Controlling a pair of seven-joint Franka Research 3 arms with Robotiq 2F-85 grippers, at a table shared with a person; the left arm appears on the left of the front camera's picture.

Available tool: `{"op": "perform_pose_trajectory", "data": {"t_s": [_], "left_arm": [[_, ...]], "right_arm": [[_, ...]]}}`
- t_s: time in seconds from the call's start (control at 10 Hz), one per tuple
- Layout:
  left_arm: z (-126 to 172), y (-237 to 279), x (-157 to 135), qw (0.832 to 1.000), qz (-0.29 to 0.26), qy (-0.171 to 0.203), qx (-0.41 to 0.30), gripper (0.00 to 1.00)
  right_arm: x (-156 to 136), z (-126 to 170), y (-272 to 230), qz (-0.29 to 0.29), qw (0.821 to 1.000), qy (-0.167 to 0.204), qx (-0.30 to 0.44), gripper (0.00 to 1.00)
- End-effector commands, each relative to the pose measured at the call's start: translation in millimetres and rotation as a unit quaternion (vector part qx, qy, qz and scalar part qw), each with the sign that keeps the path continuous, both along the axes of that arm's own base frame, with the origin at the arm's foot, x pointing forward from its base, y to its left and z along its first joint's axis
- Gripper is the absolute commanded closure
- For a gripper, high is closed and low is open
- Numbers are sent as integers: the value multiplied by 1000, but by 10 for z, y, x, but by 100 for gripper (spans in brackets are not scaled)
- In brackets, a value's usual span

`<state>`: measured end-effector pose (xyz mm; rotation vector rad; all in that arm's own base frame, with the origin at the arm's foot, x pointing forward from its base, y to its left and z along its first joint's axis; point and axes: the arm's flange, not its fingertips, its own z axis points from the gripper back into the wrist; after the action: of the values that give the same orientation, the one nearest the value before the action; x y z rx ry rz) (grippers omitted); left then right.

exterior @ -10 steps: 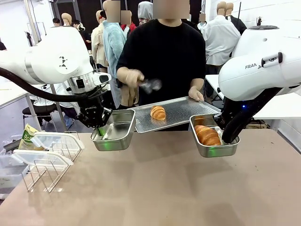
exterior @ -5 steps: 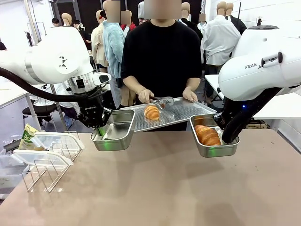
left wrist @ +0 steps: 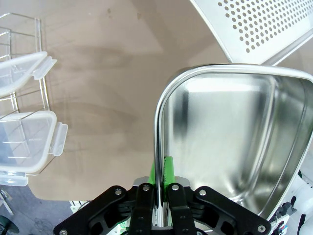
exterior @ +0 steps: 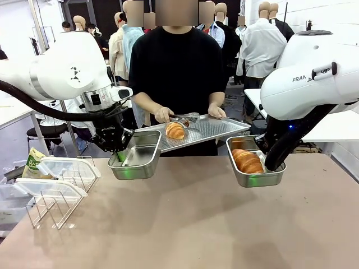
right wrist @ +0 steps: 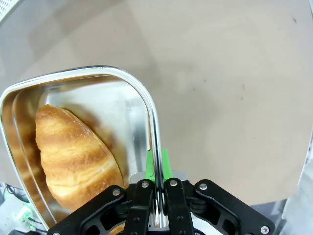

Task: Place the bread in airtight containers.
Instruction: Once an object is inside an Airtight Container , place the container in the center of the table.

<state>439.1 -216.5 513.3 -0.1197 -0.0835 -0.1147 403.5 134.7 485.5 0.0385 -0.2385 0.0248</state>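
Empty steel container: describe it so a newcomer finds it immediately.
Follow the white arm entering from the robot's left. The left gripper clamps the rim of the empty container, beside the perforated tray. The other container already holds bread.

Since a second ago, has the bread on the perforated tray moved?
Yes. The bread has shifted left along with the tray, ending closer to the empty container, which the left pincer has held in place.

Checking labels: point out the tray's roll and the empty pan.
Golden-brown ridged roll (exterior: 175, 130) on the perforated metal tray (exterior: 221, 128): front view, crust middle.
Empty shiny rectangular steel pan (left wrist: 220, 147): left wrist view, inner floor.
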Motion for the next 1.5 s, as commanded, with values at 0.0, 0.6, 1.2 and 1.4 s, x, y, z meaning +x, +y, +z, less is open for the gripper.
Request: {"op": "perform_pose_trajectory", "data": {"t_s": [0.0, 0.6, 1.2, 1.4], "left_arm": [[28, 20, 0, 1000, 2, -3, 5, 100], [28, 20, 0, 1000, 2, -3, 5, 100], [28, 20, 0, 1000, 2, -3, 5, 100], [28, 20, 0, 1000, 2, -3, 5, 100]], "right_arm": [[-11, 30, 0, -1, 1000, -3, 1, 100], [-11, 30, 0, -1, 1000, -3, 1, 100], [219, -509, -57, -7, 1000, 6, -12, 100], [451, -925, -90, -4, 999, -14, -30, 100]]}}
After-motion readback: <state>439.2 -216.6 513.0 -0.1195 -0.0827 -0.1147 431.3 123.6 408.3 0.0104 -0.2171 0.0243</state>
